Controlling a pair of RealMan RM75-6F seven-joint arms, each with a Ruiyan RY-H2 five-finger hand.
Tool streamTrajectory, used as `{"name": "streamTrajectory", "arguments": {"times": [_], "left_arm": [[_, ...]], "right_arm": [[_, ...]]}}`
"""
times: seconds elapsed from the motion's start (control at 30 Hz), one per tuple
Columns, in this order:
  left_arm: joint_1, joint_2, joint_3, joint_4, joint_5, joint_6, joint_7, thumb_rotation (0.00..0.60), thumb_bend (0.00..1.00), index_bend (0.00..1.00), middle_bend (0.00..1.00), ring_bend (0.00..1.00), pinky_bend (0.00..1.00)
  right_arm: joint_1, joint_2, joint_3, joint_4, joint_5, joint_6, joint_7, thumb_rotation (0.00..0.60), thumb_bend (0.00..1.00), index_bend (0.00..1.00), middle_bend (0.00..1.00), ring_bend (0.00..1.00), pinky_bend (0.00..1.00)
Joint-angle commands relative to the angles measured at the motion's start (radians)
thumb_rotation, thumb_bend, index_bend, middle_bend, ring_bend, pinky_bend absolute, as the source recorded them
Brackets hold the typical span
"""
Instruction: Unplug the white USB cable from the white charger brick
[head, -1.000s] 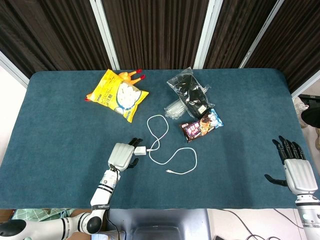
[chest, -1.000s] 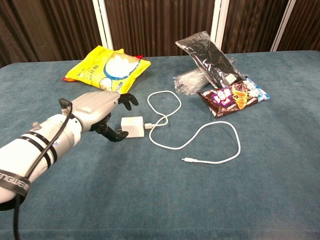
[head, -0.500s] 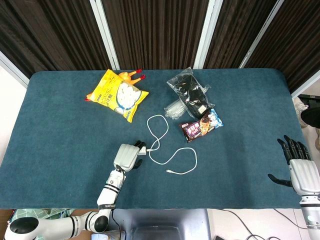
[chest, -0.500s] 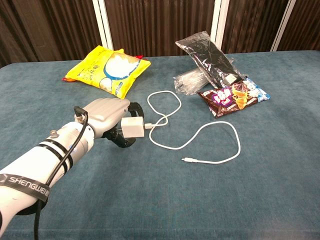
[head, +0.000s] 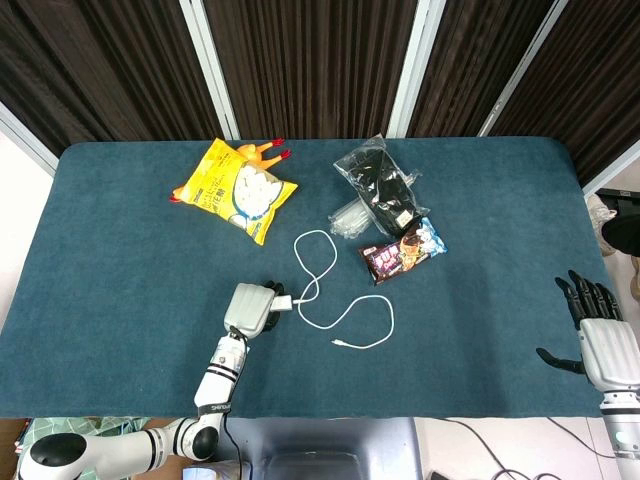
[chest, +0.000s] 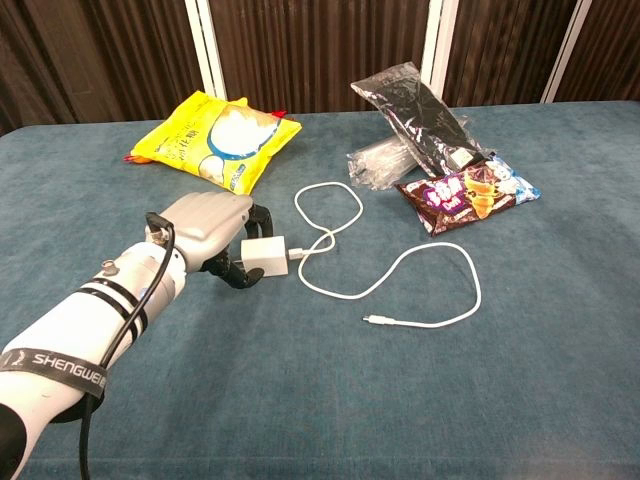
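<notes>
The white charger brick (chest: 268, 256) lies near the table's front left, and my left hand (chest: 210, 228) grips it from the left with dark fingers curled round its sides. The head view shows the same left hand (head: 250, 308) leaving most of the brick (head: 283, 303) in view. The white USB cable (chest: 400, 268) is plugged into the brick's right end. It loops back and right across the cloth (head: 322, 268), and its free plug (chest: 368, 320) lies loose. My right hand (head: 603, 340) hangs open, fingers spread, over the table's front right corner, far from the cable.
A yellow snack bag (head: 238, 190) lies at the back left. A black plastic packet (head: 378, 182), a clear wrapped item (head: 350, 215) and a colourful candy bag (head: 403, 250) lie at the back centre-right, just beyond the cable's loop. The blue cloth (head: 500, 300) covers the table.
My left hand moved right from beside the brick onto it and closed its fingers round it. My right hand moved a little to the right.
</notes>
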Motion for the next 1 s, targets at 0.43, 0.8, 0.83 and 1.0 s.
{"name": "streamTrajectory", "arguments": {"times": [0.43,0.8,0.83,1.0], "left_arm": [[0.057,0.056,0.029,-0.131,0.081,0.063,-0.161,0.600,0.49,0.75,0.81,0.99,1.00],[0.118,0.250,0.067,-0.493,0.091,0.068,-0.194,0.600,0.51,0.76,0.82,0.99,1.00],[0.119,0.256,0.066,-0.507,0.090,0.070,-0.190,0.600,0.51,0.76,0.82,0.99,1.00],[0.122,0.264,0.066,-0.549,0.093,0.089,-0.165,0.600,0.51,0.76,0.82,0.99,1.00]], "right_arm": [[0.020,-0.047,-0.010,0.007,-0.086,0.024,-0.019,0.600,0.11,0.00,0.00,0.00,0.00],[0.216,-0.139,0.048,-0.076,-0.200,-0.115,-0.006,0.600,0.19,0.44,0.03,0.00,0.00],[0.232,-0.151,0.057,-0.080,-0.198,-0.127,-0.011,0.600,0.21,0.47,0.04,0.00,0.00],[0.313,-0.230,0.095,-0.084,-0.182,-0.185,-0.027,0.600,0.27,0.54,0.07,0.00,0.00]]}}
